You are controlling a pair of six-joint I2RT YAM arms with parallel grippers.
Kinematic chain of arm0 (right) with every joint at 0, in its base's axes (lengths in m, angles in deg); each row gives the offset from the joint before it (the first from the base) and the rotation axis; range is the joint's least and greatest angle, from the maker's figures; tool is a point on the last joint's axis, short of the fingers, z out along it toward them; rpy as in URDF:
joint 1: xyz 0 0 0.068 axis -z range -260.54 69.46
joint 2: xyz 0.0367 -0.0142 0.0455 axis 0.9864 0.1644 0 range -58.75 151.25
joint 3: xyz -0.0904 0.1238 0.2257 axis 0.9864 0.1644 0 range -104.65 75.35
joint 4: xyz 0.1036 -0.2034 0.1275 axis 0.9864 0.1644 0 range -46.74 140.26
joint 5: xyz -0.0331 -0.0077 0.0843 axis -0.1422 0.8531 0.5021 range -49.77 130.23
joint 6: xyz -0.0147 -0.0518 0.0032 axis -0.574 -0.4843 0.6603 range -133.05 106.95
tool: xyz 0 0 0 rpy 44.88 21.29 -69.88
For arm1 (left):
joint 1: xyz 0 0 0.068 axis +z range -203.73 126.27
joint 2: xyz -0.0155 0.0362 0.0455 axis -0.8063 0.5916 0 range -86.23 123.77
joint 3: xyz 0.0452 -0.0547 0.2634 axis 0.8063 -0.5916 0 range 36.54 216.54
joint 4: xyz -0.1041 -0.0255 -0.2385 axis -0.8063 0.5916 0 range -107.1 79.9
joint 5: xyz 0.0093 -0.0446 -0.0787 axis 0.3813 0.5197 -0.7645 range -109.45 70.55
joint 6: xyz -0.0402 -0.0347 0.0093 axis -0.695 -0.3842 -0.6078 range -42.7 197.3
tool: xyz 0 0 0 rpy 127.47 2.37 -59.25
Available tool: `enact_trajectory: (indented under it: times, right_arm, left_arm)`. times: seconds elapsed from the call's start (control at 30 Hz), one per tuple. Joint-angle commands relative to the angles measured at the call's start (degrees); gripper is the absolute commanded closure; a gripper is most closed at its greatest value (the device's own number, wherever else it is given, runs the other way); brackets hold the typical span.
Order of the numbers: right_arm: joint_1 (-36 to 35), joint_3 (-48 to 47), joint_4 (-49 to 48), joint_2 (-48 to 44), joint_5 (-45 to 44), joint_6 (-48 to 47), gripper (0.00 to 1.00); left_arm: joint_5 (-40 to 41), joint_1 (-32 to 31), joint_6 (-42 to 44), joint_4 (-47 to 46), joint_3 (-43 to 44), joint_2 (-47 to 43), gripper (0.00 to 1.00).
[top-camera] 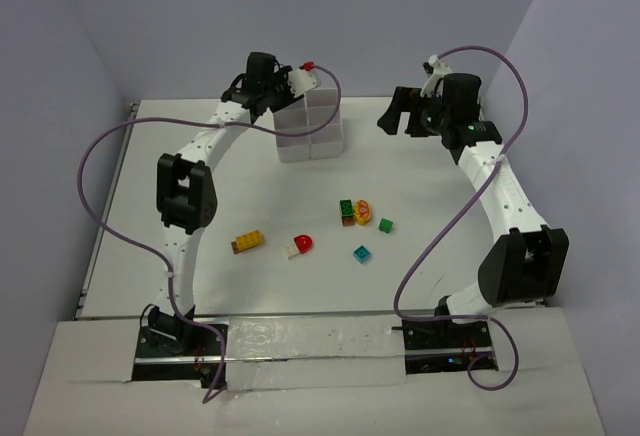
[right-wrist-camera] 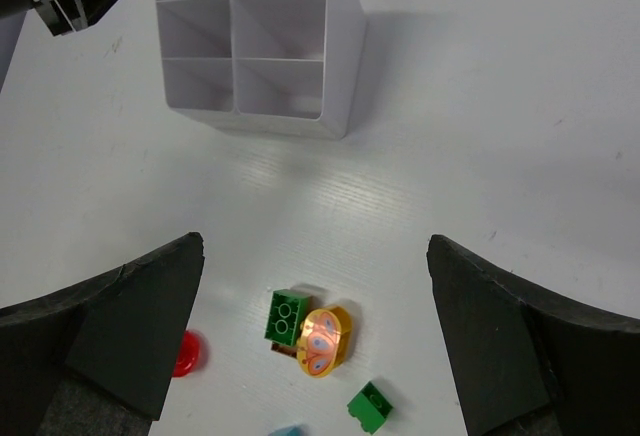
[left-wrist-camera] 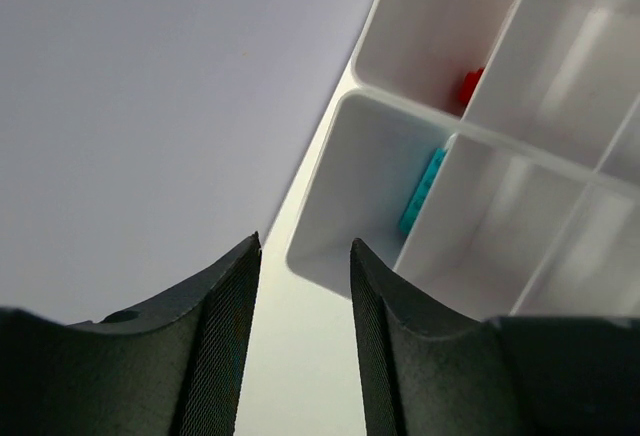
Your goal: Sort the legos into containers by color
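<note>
White table (top-camera: 280, 196), pale lilac walls (top-camera: 150, 16) behind and beside it, shiny strip (top-camera: 310, 340) along its near edge

The left arm (top-camera: 190, 191) reaches far forward and bends to the right, with its elbow raised. The left gripper (left-wrist-camera: 305, 246) is empty, and its two fingers are only a little apart. The right arm (top-camera: 500, 181) also reaches forward and leans to the left. The right gripper (right-wrist-camera: 315, 246) is spread wide, tilts downward and holds nothing.

Top camera looks down; both wrist cameras share the tray (right-wrist-camera: 345, 56)
</note>
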Motion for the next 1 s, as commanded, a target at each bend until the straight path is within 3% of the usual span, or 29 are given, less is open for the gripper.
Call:
enact_trajectory:
  times: [0.0, 0.2, 0.33, 0.6, 0.83, 0.97]
  right_arm:
    - [0.43, 0.76, -1.1, -2.13, 0.95, -1.07, 0.0]
    - [1.23, 5.1, -0.15, -7.35, -0.88, -2.27, 0.0]
    - [3.26, 7.26, 0.69, -9.43, -0.39, -1.92, 0.0]
    - [5.88, 10.35, 2.51, -12.61, -0.11, -3.19, 0.0]
    - [6.31, 12.81, 4.47, -15.42, -0.54, -4.52, 0.0]
    - [6.95, 14.91, 4.97, -17.3, -0.98, -5.12, 0.0]
  left_arm:
    - [-4.43, -0.48, -9.09, -1.21, 3.94, -7.13, 0.51]
    - [-9.61, -1.09, -28.31, 7.03, -2.94, -19.26, 0.44]
    - [-13.37, -3.96, -36.35, 15.13, -15.26, -28.29, 0.38]
    - [-10.23, -14.47, -41.85, 16.3, -40.29, -41.44, 0.29]
    - [-2.03, -23.57, -42.21, 13.98, -49.22, -41.77, 0.28]
    - [-6.66, -27.14, -40.32, 12.89, -51.87, -41.38, 0.28]
